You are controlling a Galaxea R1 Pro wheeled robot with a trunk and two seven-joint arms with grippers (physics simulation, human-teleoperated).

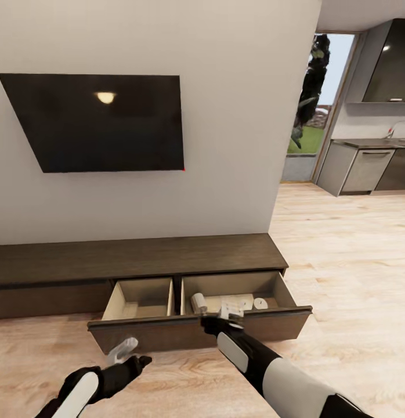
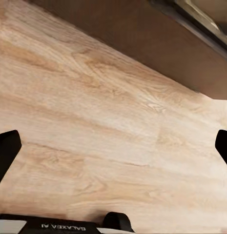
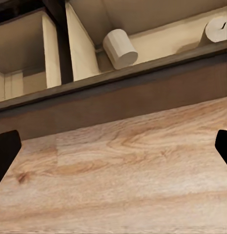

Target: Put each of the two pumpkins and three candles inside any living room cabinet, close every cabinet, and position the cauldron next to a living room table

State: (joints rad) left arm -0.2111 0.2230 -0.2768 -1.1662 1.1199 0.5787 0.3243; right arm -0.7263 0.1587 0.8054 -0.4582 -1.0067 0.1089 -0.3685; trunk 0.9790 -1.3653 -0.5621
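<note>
The room is evenly and brightly lit. A lamp's glare is mirrored on the TV (image 1: 104,119). Soft shadow is cast inside the drawer (image 1: 196,302). Renders are slightly blurred.

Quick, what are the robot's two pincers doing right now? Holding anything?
Left pincer: open, holding nothing, above the wood floor.
Right pincer: open, holding nothing, at the front of the open cabinet drawer where candles lie.

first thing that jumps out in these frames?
The cabinet under the wall TV has its wide drawer pulled out, with three candles lying in its right compartment. The right gripper hangs at the drawer front, jaws open and empty; the left gripper is low over the floor.
</note>
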